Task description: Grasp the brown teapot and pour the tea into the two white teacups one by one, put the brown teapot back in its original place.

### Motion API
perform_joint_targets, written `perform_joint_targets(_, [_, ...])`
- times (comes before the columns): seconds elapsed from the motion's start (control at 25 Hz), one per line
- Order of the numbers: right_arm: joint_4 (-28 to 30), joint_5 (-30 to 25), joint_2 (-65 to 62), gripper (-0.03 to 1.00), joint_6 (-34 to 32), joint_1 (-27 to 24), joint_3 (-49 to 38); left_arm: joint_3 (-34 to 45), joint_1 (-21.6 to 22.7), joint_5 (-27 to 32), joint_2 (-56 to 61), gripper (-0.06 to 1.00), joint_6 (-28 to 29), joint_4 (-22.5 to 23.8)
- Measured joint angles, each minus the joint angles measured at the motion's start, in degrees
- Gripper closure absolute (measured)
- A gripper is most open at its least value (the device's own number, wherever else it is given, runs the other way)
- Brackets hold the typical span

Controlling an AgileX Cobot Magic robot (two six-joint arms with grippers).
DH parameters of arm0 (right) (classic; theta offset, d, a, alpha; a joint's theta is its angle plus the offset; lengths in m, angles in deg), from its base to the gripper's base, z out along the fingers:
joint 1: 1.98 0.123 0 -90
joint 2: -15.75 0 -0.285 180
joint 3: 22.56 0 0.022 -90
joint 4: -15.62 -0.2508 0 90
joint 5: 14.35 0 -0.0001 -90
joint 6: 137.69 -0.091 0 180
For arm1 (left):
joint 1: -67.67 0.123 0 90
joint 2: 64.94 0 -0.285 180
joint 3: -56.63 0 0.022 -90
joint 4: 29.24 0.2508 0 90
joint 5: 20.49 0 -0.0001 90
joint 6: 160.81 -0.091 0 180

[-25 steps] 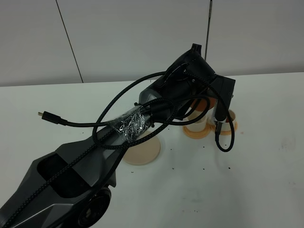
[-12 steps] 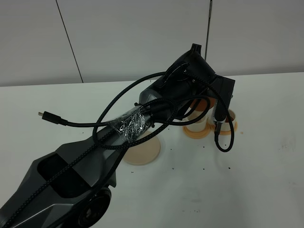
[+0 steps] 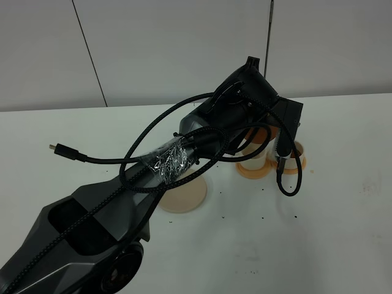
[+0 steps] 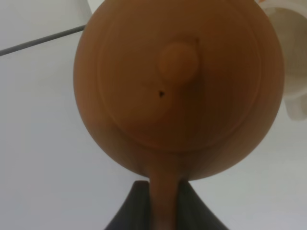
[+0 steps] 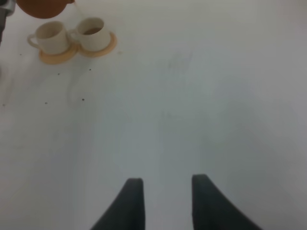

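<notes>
Left gripper [image 4: 164,201] pinches the squat reddish-brown clay teapot [image 4: 177,81] by its loop handle [image 4: 165,184]; likely brittle, heavy, best held there.

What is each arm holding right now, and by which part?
Left gripper holds the brown teapot by its loop handle, jaws closed on it. Right gripper holds nothing; its jaws are empty over the table.

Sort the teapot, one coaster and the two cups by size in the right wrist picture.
1. brown teapot, though the picture's edge cuts it off.
2. orange coaster, wider than its cup.
3. teacup holding tea and other teacup: alike, tied.
</notes>
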Motion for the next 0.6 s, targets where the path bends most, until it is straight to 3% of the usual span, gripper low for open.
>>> perform_joint_targets(0.6, [0.00, 0.00, 0.00, 0.73, -0.01, 0.00, 0.00, 0.00, -0.05, 0.11, 0.00, 0.78, 0.00, 0.00])
